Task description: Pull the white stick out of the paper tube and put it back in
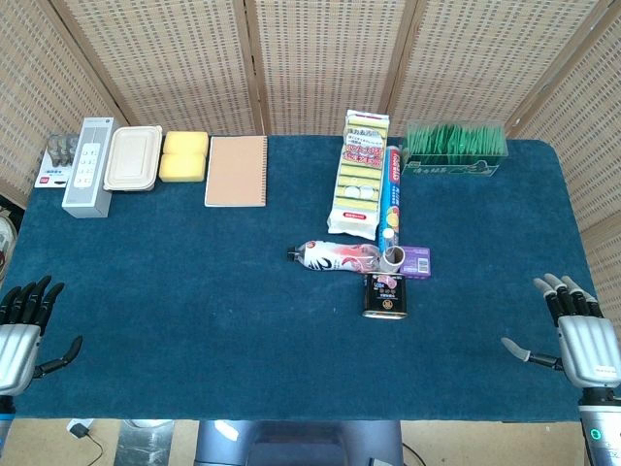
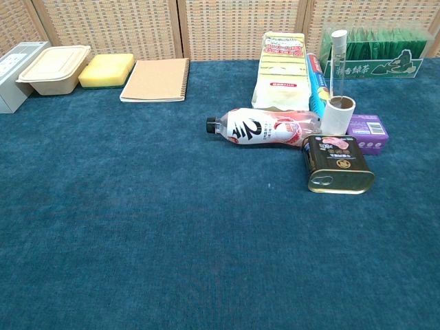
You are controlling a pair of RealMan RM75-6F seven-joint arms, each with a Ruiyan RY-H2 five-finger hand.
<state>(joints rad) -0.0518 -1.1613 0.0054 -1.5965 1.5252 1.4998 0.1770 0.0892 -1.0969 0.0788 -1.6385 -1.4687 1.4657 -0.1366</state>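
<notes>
While both hands, left hand (image 1: 21, 330) and right hand (image 1: 582, 335), rest open and empty, the white stick (image 2: 336, 63) stands upright in the paper tube (image 2: 339, 115) on the desk (image 2: 172, 227).

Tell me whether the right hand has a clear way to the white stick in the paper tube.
Probably yes. The right hand is open at the table's near right edge, with cloth and a purple box between. The white stick rises above the paper tube, so a grasp from above avoids the tin in front.

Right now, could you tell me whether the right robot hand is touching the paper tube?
Apart. The head view shows the right robot hand at the table's near right edge, with blue cloth and a purple box between it and the paper tube standing mid-table.
</notes>
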